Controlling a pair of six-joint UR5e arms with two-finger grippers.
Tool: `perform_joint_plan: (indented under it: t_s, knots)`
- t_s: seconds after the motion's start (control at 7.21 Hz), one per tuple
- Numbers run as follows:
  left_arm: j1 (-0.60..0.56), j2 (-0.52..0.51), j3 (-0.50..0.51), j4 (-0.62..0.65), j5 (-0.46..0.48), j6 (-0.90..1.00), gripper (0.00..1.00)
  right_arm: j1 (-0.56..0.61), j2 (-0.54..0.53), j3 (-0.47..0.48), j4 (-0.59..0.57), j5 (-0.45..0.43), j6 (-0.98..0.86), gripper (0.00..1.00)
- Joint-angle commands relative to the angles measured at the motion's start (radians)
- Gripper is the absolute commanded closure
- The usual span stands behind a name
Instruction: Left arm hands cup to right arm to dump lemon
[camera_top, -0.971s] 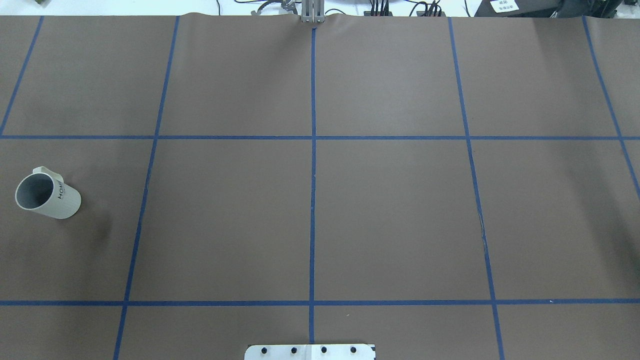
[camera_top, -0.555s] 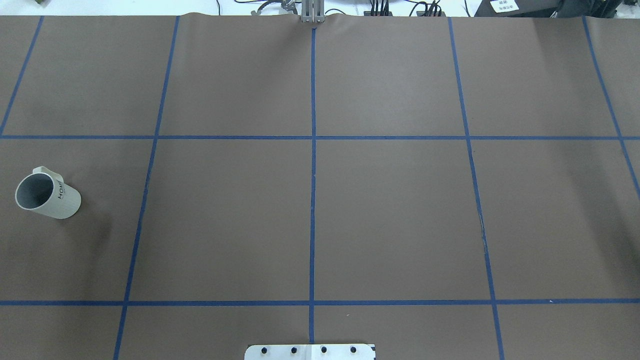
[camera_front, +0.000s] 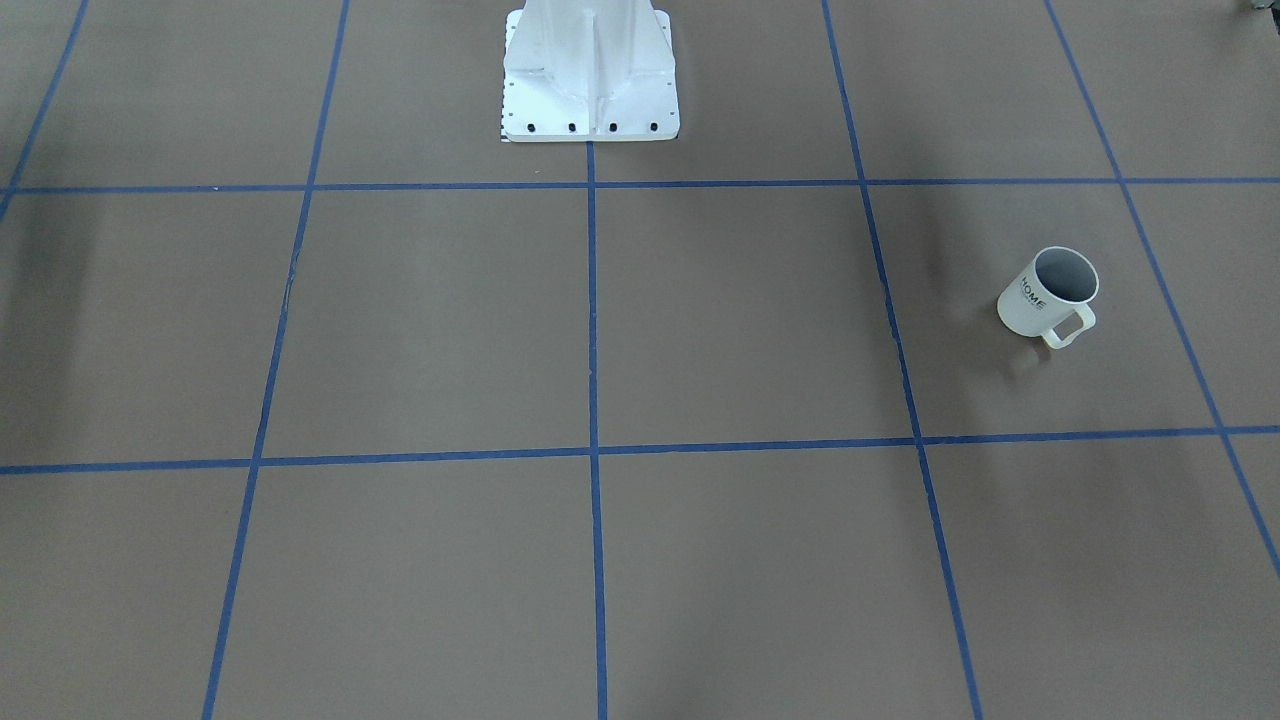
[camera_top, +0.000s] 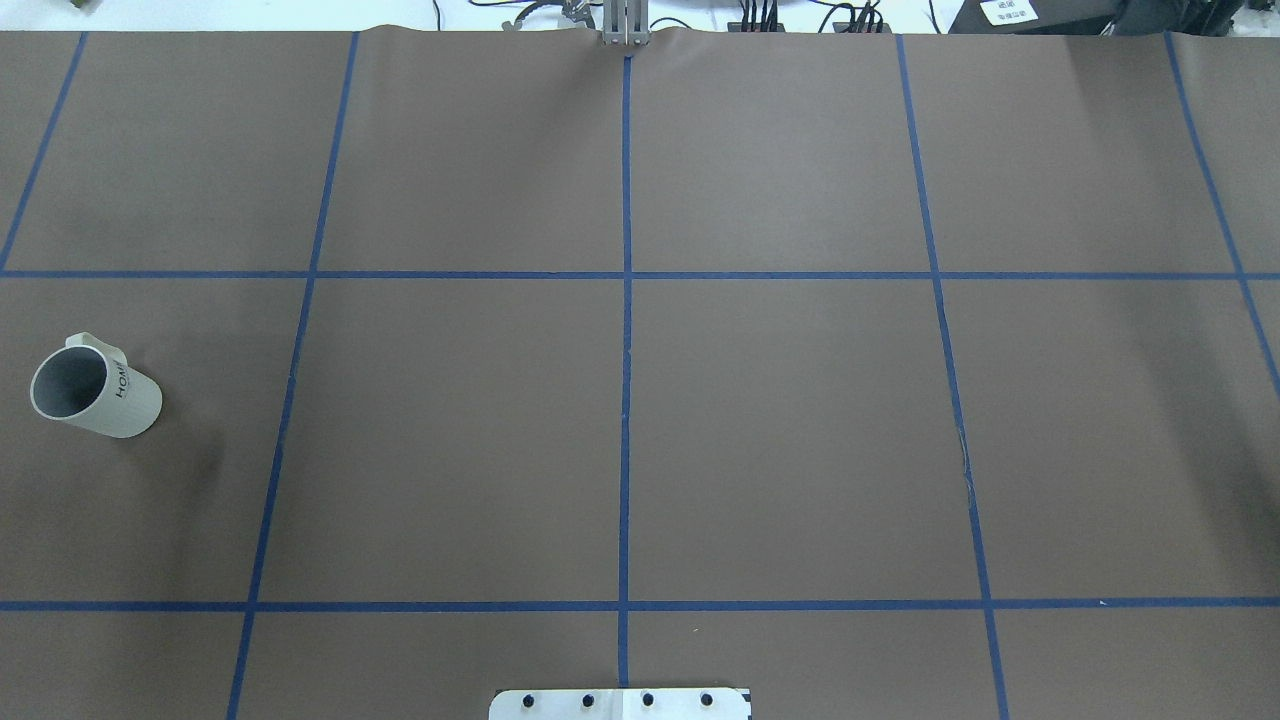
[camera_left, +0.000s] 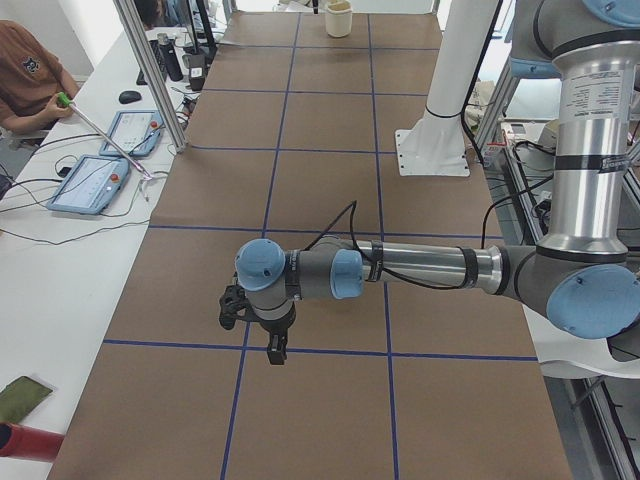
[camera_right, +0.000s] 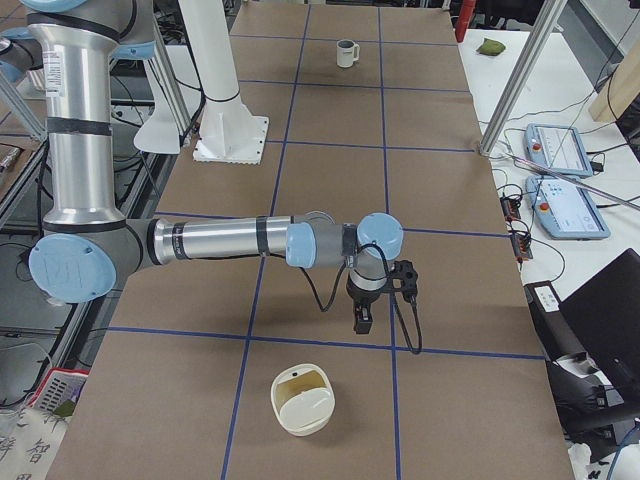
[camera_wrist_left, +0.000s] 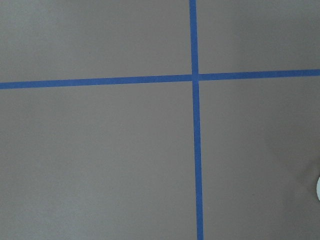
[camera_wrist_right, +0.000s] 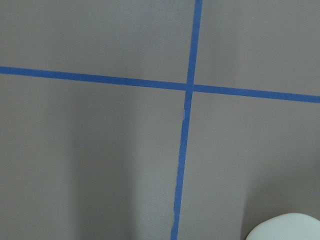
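Left claw (camera_left: 276, 350) hangs from the wrist of the left arm (camera_left: 420, 265), which stretches out low and level. The claw points straight down over the brown worktop (camera_top: 780, 420), close to a crossing of the blue tape (camera_top: 626, 400). From the side where I see it, I cannot tell whether its fingers are apart or together.

Next along is the cup (camera_top: 98, 393), upright on the left part of the worktop, in the middle row of the taped squares. Its handle points away from the robot towards the operators' side, and the "HOME" lettering faces the middle of the worktop. Through its mouth I can make out only grey wall.

At the centre, a white pedestal (camera_front: 590, 70) is bolted down at the robot's edge, on the middle tape line.

To the right, the right arm (camera_right: 220, 240) reaches out low. The right claw (camera_right: 361, 320) points down just above a tape line, well apart from the cup. Whether it is spread or pinched I cannot tell either. A cream tub (camera_right: 303, 400) sits on the worktop near that claw, further towards the right end.
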Motion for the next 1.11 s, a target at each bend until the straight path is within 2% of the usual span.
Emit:
perform_joint_plan:
  t_s: [0.0, 0.97]
  knots:
    - [0.0, -0.001, 0.0, -0.001, -0.001, -0.005, 0.0, -0.002, 0.0, 0.01, -0.025, -0.003, -0.004, 0.0]
    - [0.0, 0.005, 0.0, -0.012, 0.005, -0.006, 0.0, -0.001, -0.02, 0.025, -0.022, -0.002, -0.095, 0.0]
